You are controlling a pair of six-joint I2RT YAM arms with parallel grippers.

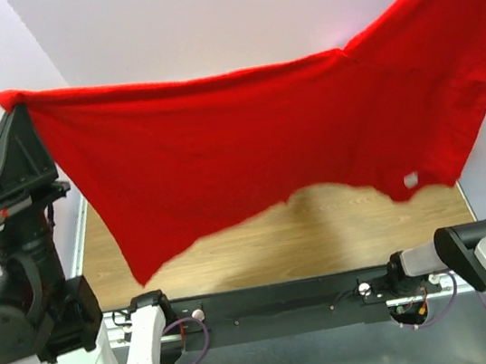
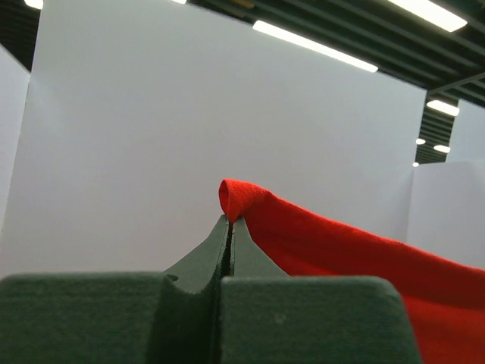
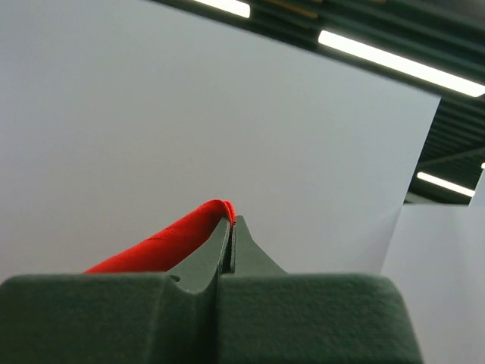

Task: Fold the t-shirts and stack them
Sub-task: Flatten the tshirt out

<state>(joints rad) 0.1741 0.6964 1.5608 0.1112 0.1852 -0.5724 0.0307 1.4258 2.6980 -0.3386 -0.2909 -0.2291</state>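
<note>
Left claw: the left gripper (image 2: pixel 229 224) was clenched on a rolled corner of the red t-shirt (image 1: pixel 247 145), raised high at the left of the top view.
Right claw: the right gripper (image 3: pixel 229 224) was likewise pinched tight on a red fold, with its tips beyond the upper right edge of the top view.
Shirt: it hung spread between the two claws above the table (image 1: pixel 325 238), right side higher than left, top edge sagging a little. The white neck label (image 1: pixel 411 180) showed low on the right.
Step in hand: probably spreading the shirt in the air before laying it down to fold.
Doing it well: the claws would need to level out, hold the top edge taut and lower together, so the hanging edge touches the wood first and the rest lands smooth — no bunching under.
Surroundings: white backdrop panels (image 1: pixel 200 14) stood behind, ceiling lights (image 3: pixel 394 61) showed in the wrist views, and a black rail (image 1: pixel 279 300) ran along the near edge.
In the way: the cloth hid much of the table — what lay behind it could not be told. The left arm (image 1: pixel 26 260) stood near the drooping left corner.
</note>
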